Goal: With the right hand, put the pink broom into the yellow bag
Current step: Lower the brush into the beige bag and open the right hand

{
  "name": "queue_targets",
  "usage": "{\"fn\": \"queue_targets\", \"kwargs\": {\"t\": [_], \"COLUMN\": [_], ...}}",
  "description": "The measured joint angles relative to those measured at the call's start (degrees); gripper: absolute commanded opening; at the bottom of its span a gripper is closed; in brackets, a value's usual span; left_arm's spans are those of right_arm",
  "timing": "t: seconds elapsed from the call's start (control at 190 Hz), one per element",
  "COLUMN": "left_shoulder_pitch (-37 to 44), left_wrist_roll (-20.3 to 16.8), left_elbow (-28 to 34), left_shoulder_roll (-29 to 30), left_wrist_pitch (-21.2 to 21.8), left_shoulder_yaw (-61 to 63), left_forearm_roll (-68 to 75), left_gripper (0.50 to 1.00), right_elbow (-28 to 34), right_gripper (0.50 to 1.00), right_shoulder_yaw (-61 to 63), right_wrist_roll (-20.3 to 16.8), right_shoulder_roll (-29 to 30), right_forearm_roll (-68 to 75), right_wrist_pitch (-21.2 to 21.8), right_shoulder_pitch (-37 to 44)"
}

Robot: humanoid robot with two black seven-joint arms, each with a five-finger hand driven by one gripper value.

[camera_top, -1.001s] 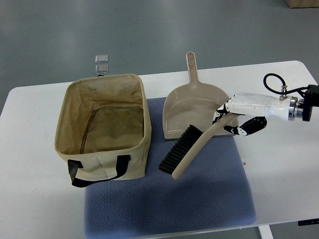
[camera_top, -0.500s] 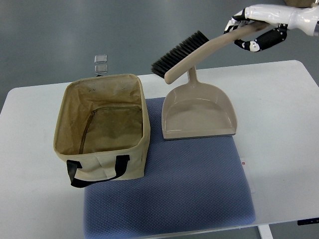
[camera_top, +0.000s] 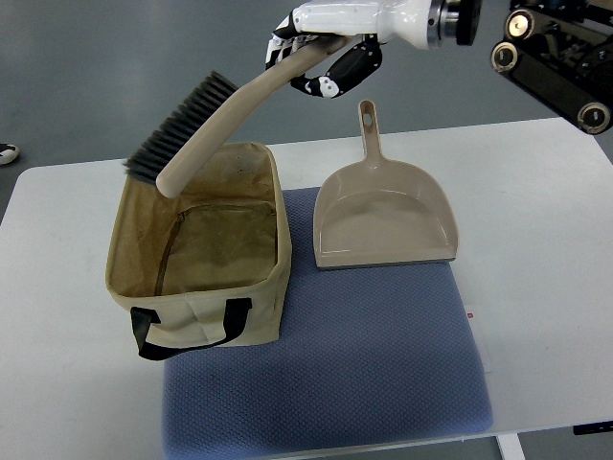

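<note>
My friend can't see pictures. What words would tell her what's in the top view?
A white robot right hand holds a beige hand broom with dark bristles in the air, over the far edge of an open tan fabric bag with black handles. Beside the bag, a beige plastic dustpan lies on a blue mat on a white table.

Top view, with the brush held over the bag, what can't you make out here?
- Left hand: outside the top view.
- Right hand: the brush handle covers its palm.
- Bag: the near wall hides the floor along that side.
- Dark thing at the left edge: cut off, unidentifiable.
</note>
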Motion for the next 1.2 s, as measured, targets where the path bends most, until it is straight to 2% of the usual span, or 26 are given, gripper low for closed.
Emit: {"fn": "queue_targets", "kwargs": {"t": [0.137,0.316,0.542,0.653,0.695,0.711,0.721,0.727,0.732,0.737,0.743,0.758,0.79,0.843,0.901,1.016,1.064,1.201], "left_shoulder_pitch": [0.0,0.0,0.0,0.0,0.0,0.0,0.0,0.0,0.0,0.0,0.0,0.0,0.0,0.0,0.0,0.0,0.0,0.0], "left_wrist_roll": [0.0,0.0,0.0,0.0,0.0,0.0,0.0,0.0,0.0,0.0,0.0,0.0,0.0,0.0,0.0,0.0,0.0,0.0], "left_elbow": [0.0,0.0,0.0,0.0,0.0,0.0,0.0,0.0,0.0,0.0,0.0,0.0,0.0,0.0,0.0,0.0,0.0,0.0], "left_shoulder_roll": [0.0,0.0,0.0,0.0,0.0,0.0,0.0,0.0,0.0,0.0,0.0,0.0,0.0,0.0,0.0,0.0,0.0,0.0], "left_wrist_pitch": [0.0,0.0,0.0,0.0,0.0,0.0,0.0,0.0,0.0,0.0,0.0,0.0,0.0,0.0,0.0,0.0,0.0,0.0], "left_shoulder_yaw": [0.0,0.0,0.0,0.0,0.0,0.0,0.0,0.0,0.0,0.0,0.0,0.0,0.0,0.0,0.0,0.0,0.0,0.0], "left_forearm_roll": [0.0,0.0,0.0,0.0,0.0,0.0,0.0,0.0,0.0,0.0,0.0,0.0,0.0,0.0,0.0,0.0,0.0,0.0], "left_gripper": [1.0,1.0,1.0,1.0,1.0,1.0,1.0,1.0,1.0,1.0,1.0,1.0,1.0,1.0,1.0,1.0,1.0,1.0], "right_elbow": [-1.5,-4.8,-8.9,-9.4,-9.5,-9.5,-9.5,-9.5,-9.5,-9.5,-9.5,-9.5,-9.5,-9.5,-9.5,-9.5,-9.5,-9.5], "right_gripper": [0.5,0.5,0.5,0.554,0.611,0.656,0.656,0.68,0.68,0.705,0.705,0.748,0.788,0.827,0.86,0.87,0.891,0.893], "right_shoulder_yaw": [-3.0,-8.9,-12.1,-13.3,-13.5,-13.5,-13.5,-13.5,-13.5,-13.5,-13.5,-13.5,-13.5,-13.4,-13.2,-12.8,-12.6,-10.6], "right_wrist_roll": [-0.1,-1.6,-2.0,-2.0,-2.0,-2.0,-2.0,-2.0,-2.0,-2.0,-2.0,-2.0,-2.0,-2.0,-2.0,-2.0,-2.0,-1.9], "right_shoulder_roll": [4.6,9.9,13.6,14.2,14.2,14.2,14.2,14.2,14.2,14.2,14.2,14.2,14.2,14.2,14.2,13.5,13.3,12.3], "right_forearm_roll": [-2.4,-3.2,-3.3,-3.3,-3.3,-3.3,-3.3,-3.3,-3.3,-3.3,-3.3,-3.2,-3.2,-3.0,-2.7,-2.3,-2.2,-1.8], "right_wrist_pitch": [-0.9,-4.4,-6.9,-8.0,-8.2,-8.3,-8.3,-8.4,-8.4,-8.4,-8.4,-8.5,-8.8,-9.4,-9.9,-10.2,-10.3,-10.3], "right_shoulder_pitch": [-0.4,-1.1,-1.7,-2.3,-2.4,-2.4,-2.4,-2.4,-2.4,-2.4,-2.4,-2.4,-2.5,-2.6,-2.8,-3.2,-3.2,-3.4]}}
